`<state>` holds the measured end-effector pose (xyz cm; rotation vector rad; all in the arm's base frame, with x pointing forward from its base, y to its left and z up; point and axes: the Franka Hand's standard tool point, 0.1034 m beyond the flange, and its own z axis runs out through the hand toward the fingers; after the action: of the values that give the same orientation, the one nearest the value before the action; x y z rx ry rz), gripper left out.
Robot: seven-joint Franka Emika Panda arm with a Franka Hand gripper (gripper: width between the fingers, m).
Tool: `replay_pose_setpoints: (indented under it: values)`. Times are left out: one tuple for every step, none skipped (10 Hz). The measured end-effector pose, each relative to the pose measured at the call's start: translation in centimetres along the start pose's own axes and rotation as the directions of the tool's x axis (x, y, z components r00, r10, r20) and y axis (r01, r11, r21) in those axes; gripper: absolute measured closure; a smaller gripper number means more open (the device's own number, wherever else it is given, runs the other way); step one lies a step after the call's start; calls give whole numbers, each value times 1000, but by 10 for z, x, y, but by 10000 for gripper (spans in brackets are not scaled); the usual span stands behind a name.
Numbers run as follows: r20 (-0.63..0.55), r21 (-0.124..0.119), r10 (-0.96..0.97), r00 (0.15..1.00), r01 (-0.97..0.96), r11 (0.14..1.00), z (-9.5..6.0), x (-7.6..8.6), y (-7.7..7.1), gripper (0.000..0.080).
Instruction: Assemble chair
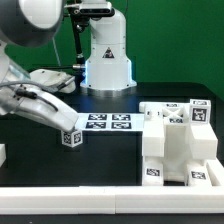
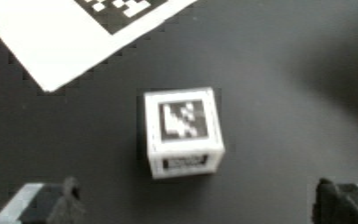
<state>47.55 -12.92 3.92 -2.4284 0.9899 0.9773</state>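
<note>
Hovering over the dark bench, the hand is spread wide, its two dark fingertips standing well apart at either side of the wrist view with nothing between them. Below the hand sits a small tagged cube, resting on the bench and touched by neither finger. In the exterior view that cube lies just beside the marker board, off the corner toward the exterior view's left, with the arm reaching in from that same side. The chair is a chunky cluster of glossy white blocks bearing black-and-white tags, standing on the bench at the exterior view's right, well apart from the hand and close to the marker board's far end.
</note>
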Motion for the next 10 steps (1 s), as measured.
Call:
replay_pose_setpoints:
  values:
    - [2, 0, 3, 1000, -3, 1000, 1, -1, 1, 151]
    - [15, 12, 22, 1000, -22, 1000, 1, -2, 1, 151]
    - [76, 49, 72, 994, -76, 996, 2, -6, 0, 151]
    - [121, 71, 104, 987, -113, 991, 2, -10, -2, 151]
    - [142, 72, 123, 982, -134, 988, 5, -15, -6, 151]
    - [138, 69, 123, 983, -133, 989, 8, -19, -9, 151]
    - [138, 71, 127, 982, -138, 988, 8, -17, -7, 151]
    - [139, 73, 130, 982, -141, 987, 7, -17, -5, 151]
    - [141, 83, 72, 987, -85, 993, 8, -16, -5, 151]
    - [141, 103, -27, 990, 13, 995, 12, -10, -3, 151]
